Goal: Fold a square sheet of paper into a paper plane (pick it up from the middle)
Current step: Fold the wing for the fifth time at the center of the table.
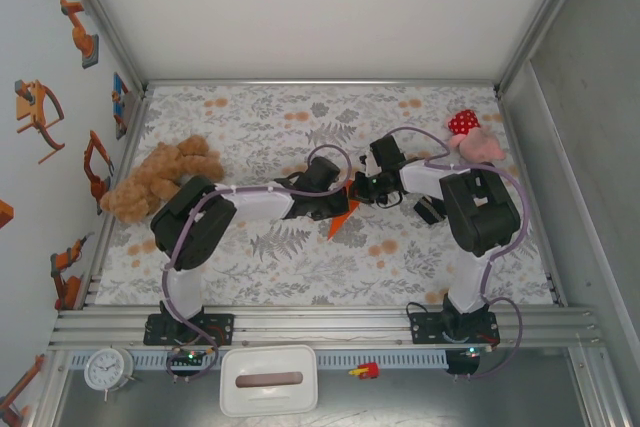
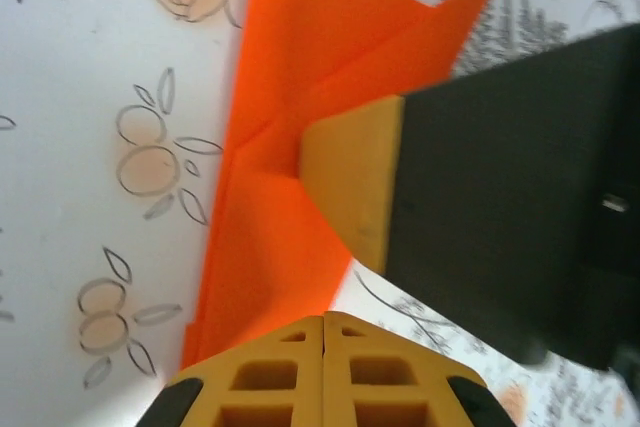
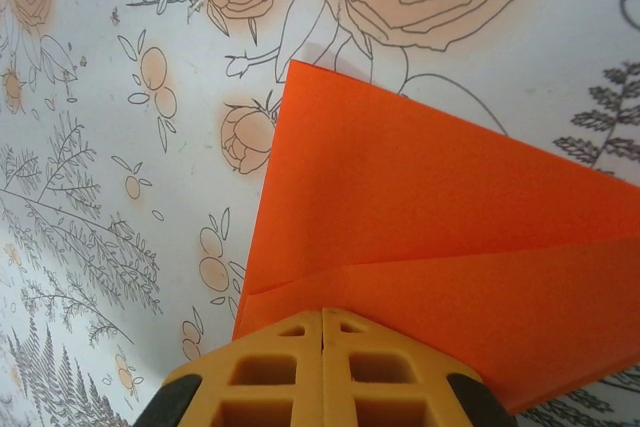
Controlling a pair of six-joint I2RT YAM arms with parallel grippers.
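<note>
Two grippers meet over the middle of the floral table cover point(image 1: 300, 117), and both are clamped on the same folded orange paper sheet point(image 1: 343, 217). In the top view the sheet sits just at 6 o'clock of the point where the two wrists come together, its pointed tip aimed toward 7 o'clock.

The left gripper point(image 2: 323, 322) has its yellow fingers pressed tight together, with the lower edge of the sheet running into the seam between them. From this wrist view the paper rises toward 12 o'clock in overlapping creased layers, and a yellow finger point(image 2: 350, 182) of the other arm presses on it from 3 o'clock.

The right gripper point(image 3: 322, 315) is likewise closed with no gap showing, pinching the sheet at its near edge. A fold line crosses the paper just above the fingers, and a sharp corner points to 12 o'clock.

A brown teddy bear point(image 1: 160, 177) lies at 9 o'clock of the sheet, well apart. A red-and-pink polka-dot plush point(image 1: 472, 135) lies at 2 o'clock, near the far right corner.
</note>
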